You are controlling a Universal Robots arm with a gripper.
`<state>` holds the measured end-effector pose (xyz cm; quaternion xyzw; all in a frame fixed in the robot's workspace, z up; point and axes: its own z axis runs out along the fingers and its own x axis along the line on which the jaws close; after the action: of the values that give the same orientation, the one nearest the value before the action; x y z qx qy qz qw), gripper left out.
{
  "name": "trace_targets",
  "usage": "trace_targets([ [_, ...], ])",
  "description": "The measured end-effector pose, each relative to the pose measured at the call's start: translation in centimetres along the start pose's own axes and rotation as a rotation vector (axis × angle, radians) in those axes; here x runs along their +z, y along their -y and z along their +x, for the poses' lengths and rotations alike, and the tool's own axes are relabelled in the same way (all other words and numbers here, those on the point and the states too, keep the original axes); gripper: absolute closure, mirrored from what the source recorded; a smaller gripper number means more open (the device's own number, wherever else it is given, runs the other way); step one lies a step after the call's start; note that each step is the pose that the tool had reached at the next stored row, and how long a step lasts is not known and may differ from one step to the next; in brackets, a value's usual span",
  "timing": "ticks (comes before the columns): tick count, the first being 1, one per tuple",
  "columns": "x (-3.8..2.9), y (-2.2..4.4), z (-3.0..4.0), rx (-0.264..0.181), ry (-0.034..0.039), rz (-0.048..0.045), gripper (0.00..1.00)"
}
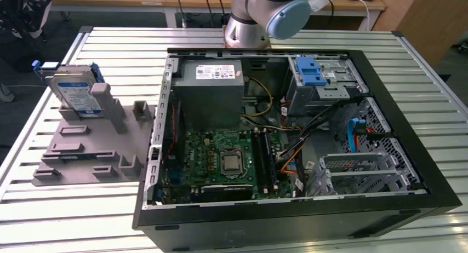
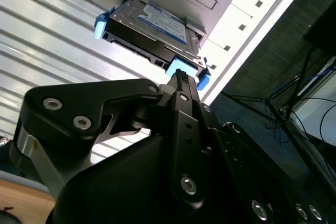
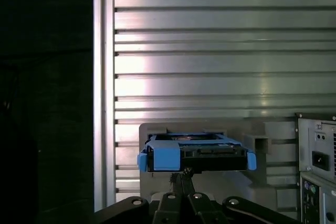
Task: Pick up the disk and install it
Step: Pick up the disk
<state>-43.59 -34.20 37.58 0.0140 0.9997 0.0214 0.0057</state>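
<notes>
The disk (image 1: 75, 93) is a silver drive with a blue-and-white label and blue rails. It stands on edge in a grey holder (image 1: 87, 149) at the exterior view's left, beside the open computer case. In both wrist views the disk (image 2: 152, 27) (image 3: 197, 153) sits in that holder, a short way beyond my fingertips. My gripper (image 2: 181, 75) (image 3: 181, 173) is black, its fingers are drawn together and hold nothing, and it is apart from the disk.
The open computer case (image 1: 409, 121) lies on the slatted metal table (image 1: 66, 220). Inside it are a metal drive cage with a blue latch (image 1: 313, 72), a grey power supply box (image 1: 212, 94) and a green board (image 1: 227, 160). The arm's base (image 1: 249, 23) stands behind the case.
</notes>
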Motion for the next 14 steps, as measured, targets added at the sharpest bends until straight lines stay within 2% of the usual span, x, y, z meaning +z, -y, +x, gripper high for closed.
trace_targets([
  [14,0.00,0.00,0.04,-0.054,-0.0024,-0.0005,0.89],
])
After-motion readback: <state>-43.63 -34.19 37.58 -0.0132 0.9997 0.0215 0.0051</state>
